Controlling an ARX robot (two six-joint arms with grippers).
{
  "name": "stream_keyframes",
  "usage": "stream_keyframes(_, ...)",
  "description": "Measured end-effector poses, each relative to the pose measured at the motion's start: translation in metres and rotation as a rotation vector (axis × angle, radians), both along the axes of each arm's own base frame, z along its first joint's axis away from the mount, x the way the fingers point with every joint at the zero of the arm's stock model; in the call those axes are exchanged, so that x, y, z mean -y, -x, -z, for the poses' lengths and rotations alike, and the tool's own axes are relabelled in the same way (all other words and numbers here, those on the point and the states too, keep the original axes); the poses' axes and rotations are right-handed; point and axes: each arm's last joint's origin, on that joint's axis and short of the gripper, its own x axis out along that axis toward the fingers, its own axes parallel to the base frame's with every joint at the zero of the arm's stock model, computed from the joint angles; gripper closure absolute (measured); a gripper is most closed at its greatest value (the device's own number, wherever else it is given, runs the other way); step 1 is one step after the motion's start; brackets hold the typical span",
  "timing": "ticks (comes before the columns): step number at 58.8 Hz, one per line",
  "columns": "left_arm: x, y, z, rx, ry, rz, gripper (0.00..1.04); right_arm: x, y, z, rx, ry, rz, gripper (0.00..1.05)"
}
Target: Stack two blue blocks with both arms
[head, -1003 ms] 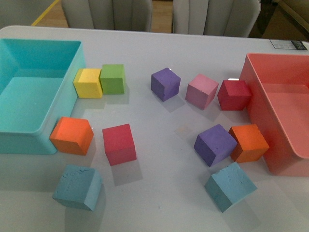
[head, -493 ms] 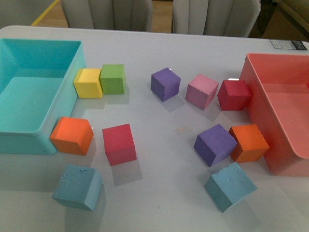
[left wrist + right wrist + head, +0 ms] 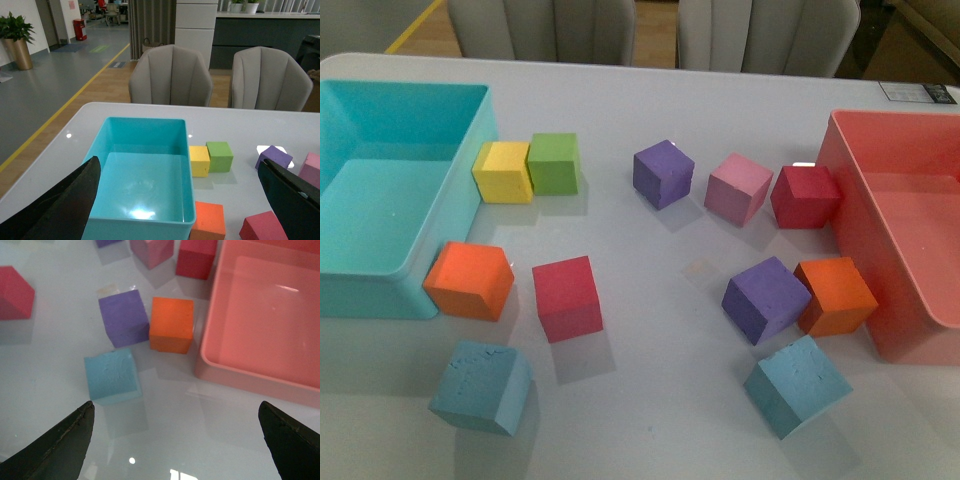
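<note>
Left tool [image 3: 178, 161] is hanging close to the turquoise bin [image 3: 142, 119], facing it, fingers spread wide and gripping nothing. Right tool [image 3: 175, 404] is also gaping wide and empty, hovering far across the counter [image 3: 650, 400] from the bin. First blue block [image 3: 480, 387] is sitting just off the bin's near corner. Second blue block [image 3: 797, 385] is lying well apart from the bin, unstacked.

Right gripper [image 3: 175, 402] over bench [image 3: 165, 440]: right block [image 3: 111, 375] just ahead, leftward. Cube [image 3: 124, 317] behind it, next cube [image 3: 171, 324] between that and tray [image 3: 250, 381]. Tray ahead, rightward.

Left gripper [image 3: 178, 160]: bin [image 3: 142, 131] dead ahead, below. Left block [image 3: 480, 387] well apart from right block, before the bin's near right corner.
</note>
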Motion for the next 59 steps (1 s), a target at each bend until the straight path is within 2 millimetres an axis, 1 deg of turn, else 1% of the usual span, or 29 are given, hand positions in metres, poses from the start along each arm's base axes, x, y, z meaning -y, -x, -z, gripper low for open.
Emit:
stream_keyframes(4,0.000,0.000,0.000,0.000,0.000,0.000,0.09,-0.012,-0.015,0.015,-0.017,0.048,-0.053,0.09)
stream_keyframes(5,0.000,0.000,0.000,0.000,0.000,0.000,0.09,-0.013,-0.016,0.016,-0.020,0.050,-0.058,0.09)
stream_keyframes(8,0.000,0.000,0.000,0.000,0.000,0.000,0.09,-0.023,-0.025,0.029,-0.050,0.063,-0.102,0.09)
stream_keyframes(10,0.000,0.000,0.000,0.000,0.000,0.000,0.09,-0.027,-0.030,0.034,-0.049,0.071,-0.117,0.09)
stream_keyframes(13,0.000,0.000,0.000,0.000,0.000,0.000,0.09,-0.037,-0.038,0.049,-0.074,0.091,-0.144,0.09)
stream_keyframes(17,0.000,0.000,0.000,0.000,0.000,0.000,0.09,-0.047,-0.048,0.075,-0.137,0.115,-0.172,0.09)
stream_keyframes(20,0.000,0.000,0.000,0.000,0.000,0.000,0.09,-0.050,-0.052,0.089,-0.186,0.131,-0.180,0.09)
stream_keyframes(22,0.000,0.000,0.000,0.000,0.000,0.000,0.09,-0.052,-0.054,0.096,-0.208,0.133,-0.187,0.09)
stream_keyframes(33,0.000,0.000,0.000,0.000,0.000,0.000,0.09,-0.056,-0.067,0.116,-0.241,0.137,-0.203,0.09)
stream_keyframes(42,0.000,0.000,0.000,0.000,0.000,0.000,0.09,-0.059,-0.075,0.126,-0.264,0.136,-0.214,0.09)
stream_keyframes(54,0.000,0.000,0.000,0.000,0.000,0.000,0.09,-0.064,-0.078,0.140,-0.300,0.141,-0.232,0.09)
stream_keyframes(56,0.000,0.000,0.000,0.000,0.000,0.000,0.09,-0.065,-0.078,0.142,-0.304,0.141,-0.232,0.10)
stream_keyframes(59,0.000,0.000,0.000,0.000,0.000,0.000,0.09,-0.066,-0.079,0.143,-0.309,0.141,-0.233,0.18)
